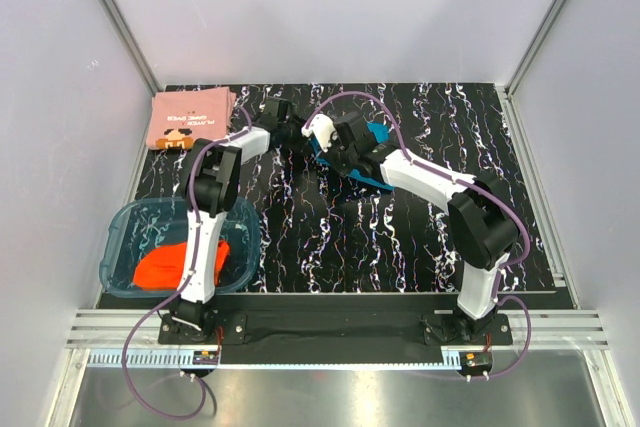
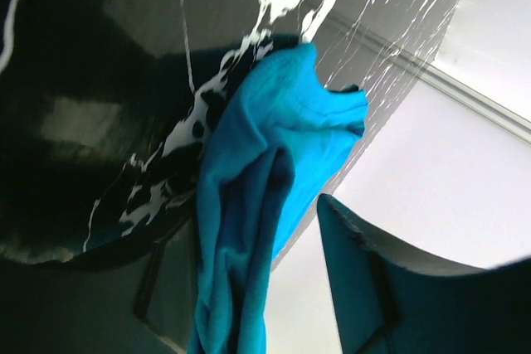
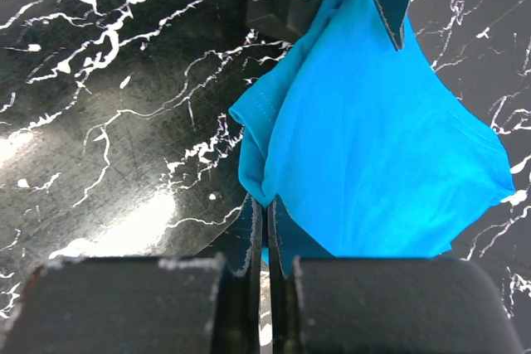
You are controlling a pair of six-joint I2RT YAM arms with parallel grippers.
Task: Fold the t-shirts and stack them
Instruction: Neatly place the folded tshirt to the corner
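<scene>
Counter: black, white-veined.

Teal-blue t-shirt: bunched at the back centre of the counter, strung between the two arms.

Right gripper: jaws pressed together, pinching a folded edge of the teal-blue t-shirt.

Left gripper: jaws spread, with the teal cloth hanging between them. One finger stands just clear of the cloth.

Salmon-pink t-shirt: folded flat in the back left corner, dark print facing up.

Orange-red t-shirt: crumpled inside the clear blue-tinted tub, which sits at the near left beside the left arm's base.
</scene>
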